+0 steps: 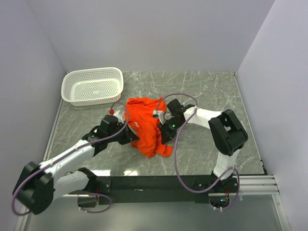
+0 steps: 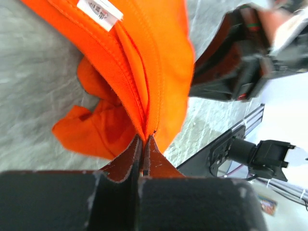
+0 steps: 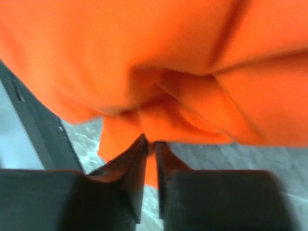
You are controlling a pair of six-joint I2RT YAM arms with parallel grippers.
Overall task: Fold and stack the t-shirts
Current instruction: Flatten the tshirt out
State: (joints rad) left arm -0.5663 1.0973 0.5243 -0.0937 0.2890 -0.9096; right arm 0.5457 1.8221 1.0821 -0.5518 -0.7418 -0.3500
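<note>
The orange-red t-shirt (image 1: 146, 122) hangs bunched between my two grippers at the middle of the table, its lower end trailing onto the marble. My left gripper (image 1: 130, 131) is shut on a seamed edge of the t-shirt (image 2: 159, 57); in the left wrist view the left gripper's (image 2: 145, 137) jaws meet on the cloth, and the white neck label (image 2: 100, 8) shows at the top. My right gripper (image 1: 163, 126) is closing on the opposite side. In the right wrist view the right gripper (image 3: 152, 144) is closing on a small fold of the t-shirt (image 3: 159, 62), which fills the upper frame.
A white perforated basket (image 1: 70, 91) stands at the back left of the table. Grey walls close in the left, back and right sides. The black base rail (image 1: 159, 183) runs along the near edge. My right arm (image 2: 240, 57) shows close by in the left wrist view.
</note>
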